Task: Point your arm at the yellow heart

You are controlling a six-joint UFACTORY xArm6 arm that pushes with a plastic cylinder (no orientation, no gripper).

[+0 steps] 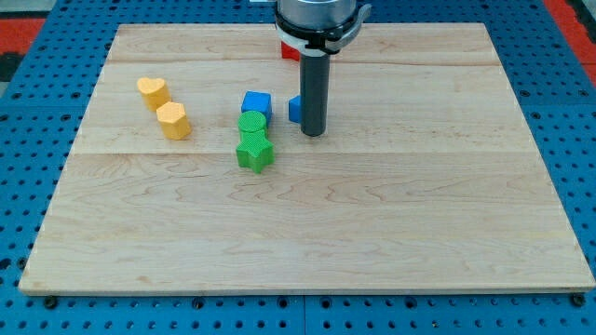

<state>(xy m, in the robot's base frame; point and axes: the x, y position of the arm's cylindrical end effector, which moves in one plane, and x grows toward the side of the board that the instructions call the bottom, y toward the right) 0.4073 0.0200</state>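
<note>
The yellow heart [153, 91] lies at the view's upper left of the wooden board [307, 233]. A yellow hexagon-like block [174, 121] sits just below and to its right, touching or nearly touching it. My tip [314, 133] rests on the board near the middle top, well to the right of the yellow heart. A blue block [294, 109] is partly hidden right behind the rod on its left side.
A blue cube [256, 103] sits left of the rod. A green cylinder [251, 124] and a green star [254, 153] line up below it. A red block [291, 50] is partly hidden behind the arm at the top.
</note>
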